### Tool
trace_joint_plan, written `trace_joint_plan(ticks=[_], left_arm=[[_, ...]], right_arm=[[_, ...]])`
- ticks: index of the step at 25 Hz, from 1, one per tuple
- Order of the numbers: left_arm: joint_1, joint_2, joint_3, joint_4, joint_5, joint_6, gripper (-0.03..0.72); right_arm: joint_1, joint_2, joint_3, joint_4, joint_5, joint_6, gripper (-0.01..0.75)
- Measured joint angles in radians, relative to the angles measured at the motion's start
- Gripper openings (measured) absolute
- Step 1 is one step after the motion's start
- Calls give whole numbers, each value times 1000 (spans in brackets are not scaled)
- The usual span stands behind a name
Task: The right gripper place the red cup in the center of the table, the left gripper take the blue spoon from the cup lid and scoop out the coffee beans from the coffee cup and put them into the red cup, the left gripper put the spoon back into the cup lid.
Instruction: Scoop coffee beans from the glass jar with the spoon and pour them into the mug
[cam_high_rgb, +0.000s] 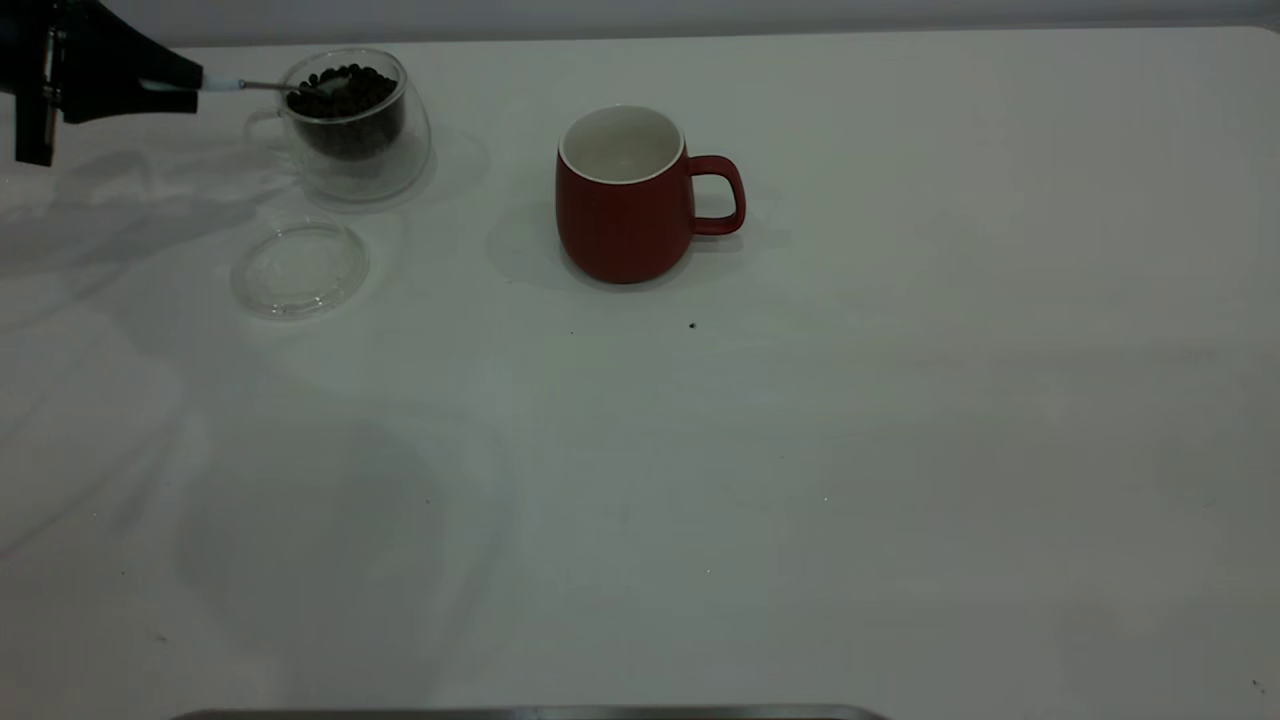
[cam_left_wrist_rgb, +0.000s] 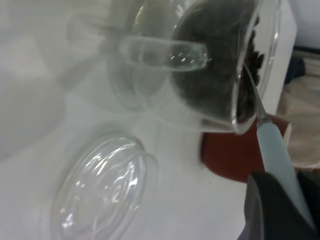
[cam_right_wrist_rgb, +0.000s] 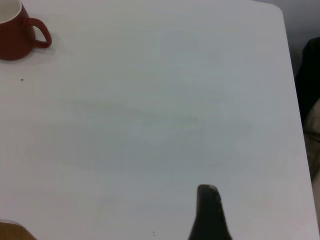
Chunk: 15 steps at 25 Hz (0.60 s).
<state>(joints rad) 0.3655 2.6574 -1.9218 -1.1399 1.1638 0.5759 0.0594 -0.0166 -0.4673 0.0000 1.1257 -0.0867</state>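
Observation:
The red cup (cam_high_rgb: 620, 225) stands upright and empty near the middle of the table (cam_high_rgb: 800, 450), handle to the right. The clear coffee cup (cam_high_rgb: 370, 165) with coffee beans (cam_high_rgb: 345, 95) stands at the back left. My left gripper (cam_high_rgb: 190, 85) is shut on the blue spoon (cam_high_rgb: 225, 85); the spoon's metal bowl lies in the beans at the cup's mouth. The left wrist view shows the spoon handle (cam_left_wrist_rgb: 275, 150) leaving my gripper (cam_left_wrist_rgb: 290, 205) over the cup rim. The cup lid (cam_high_rgb: 300, 268) lies empty in front of the coffee cup. My right gripper (cam_right_wrist_rgb: 207, 215) hovers over bare table, far right of the red cup (cam_right_wrist_rgb: 12, 40).
The table's right edge (cam_right_wrist_rgb: 292, 100) shows in the right wrist view. A dark speck lies in front of the red cup. A grey strip (cam_high_rgb: 520, 713) runs along the table's front edge.

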Motion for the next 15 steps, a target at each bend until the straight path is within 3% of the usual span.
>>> trace_joint_plan(ticks=[15], left_arm=[[21,0,0,-40,0,0,124]], right_arm=[[0,0,0,0,0,0,583]])
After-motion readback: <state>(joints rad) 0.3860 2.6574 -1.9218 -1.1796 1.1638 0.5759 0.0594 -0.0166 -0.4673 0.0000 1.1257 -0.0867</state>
